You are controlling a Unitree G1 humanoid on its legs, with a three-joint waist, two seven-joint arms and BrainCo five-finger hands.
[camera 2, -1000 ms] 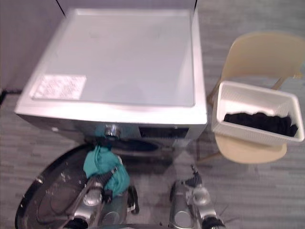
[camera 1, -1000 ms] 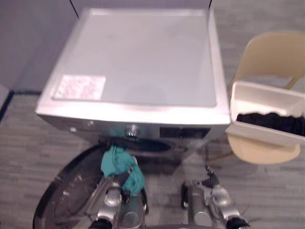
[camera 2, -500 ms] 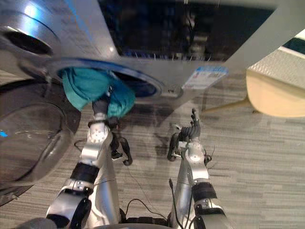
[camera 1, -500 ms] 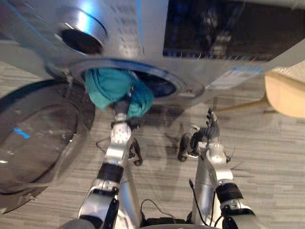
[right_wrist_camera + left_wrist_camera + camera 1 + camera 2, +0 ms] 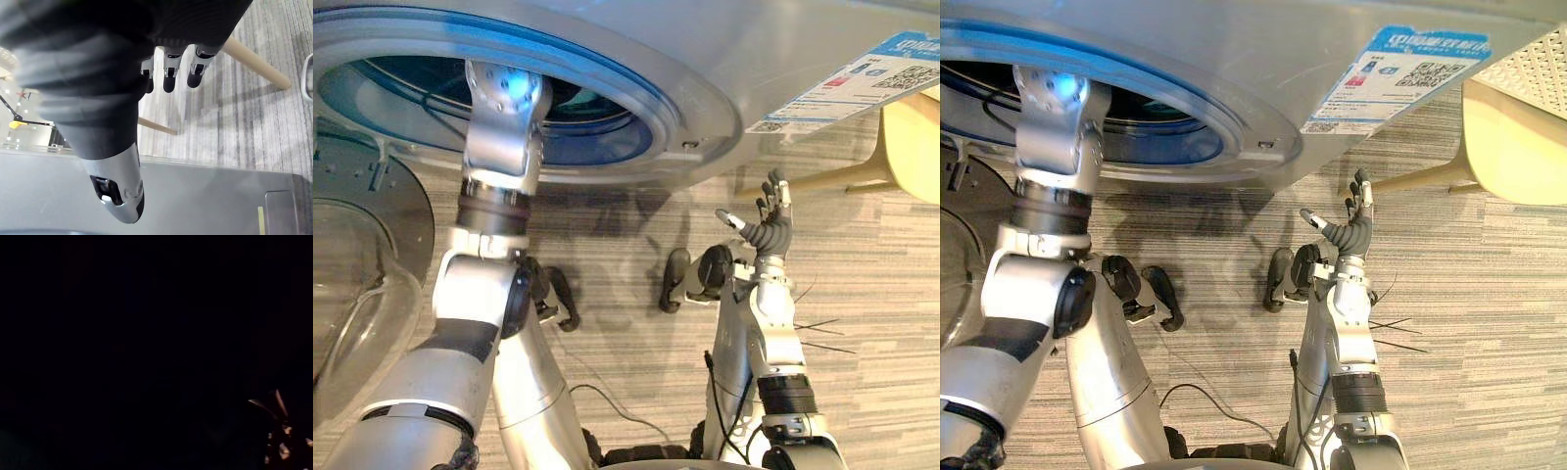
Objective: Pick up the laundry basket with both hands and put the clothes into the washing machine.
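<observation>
The washing machine (image 5: 705, 59) fills the upper part of the eye views, with its round drum opening (image 5: 636, 108) close in front of me. My left arm (image 5: 504, 108) reaches up through that opening, and the hand is hidden inside the dark drum. My right hand (image 5: 1351, 230) is raised below the machine's front with straight, spread fingers (image 5: 168, 81) and holds nothing. A corner of the white latticed laundry basket (image 5: 1528, 64) rests on a beige chair (image 5: 1518, 147) at the right.
The glass door (image 5: 352, 294) hangs open at the left, beside my left arm. A wooden chair leg (image 5: 832, 181) slants down just right of my right hand. Grey plank floor (image 5: 881, 323) lies below.
The camera has dropped lower and closer to the drum. My left arm has pushed the teal cloth from the drum's mouth inside, out of sight. The right hand has come down.
</observation>
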